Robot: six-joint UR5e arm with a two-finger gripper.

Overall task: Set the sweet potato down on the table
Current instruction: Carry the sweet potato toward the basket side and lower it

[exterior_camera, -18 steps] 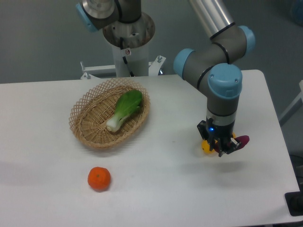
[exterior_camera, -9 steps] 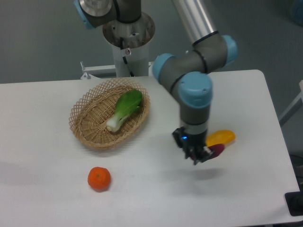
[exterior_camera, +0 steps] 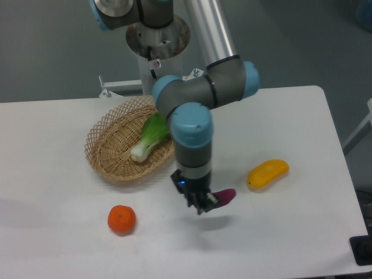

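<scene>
The dark purple sweet potato (exterior_camera: 224,196) is held in my gripper (exterior_camera: 204,203), which is shut on its left end; its right end sticks out to the right. Gripper and sweet potato hang well above the white table (exterior_camera: 302,116), near its front middle, with a shadow beneath them. My arm comes down from the upper left, partly covering the basket's right rim.
A wicker basket (exterior_camera: 110,145) with a green bok choy (exterior_camera: 152,135) sits at the left behind my arm. A yellow-orange oblong fruit (exterior_camera: 268,173) lies to the right of the gripper. A round tangerine (exterior_camera: 121,220) rests at the front left.
The gripper has carried the sweet potato leftward across the table, away from the yellow fruit, which stays in place and is now fully uncovered.
</scene>
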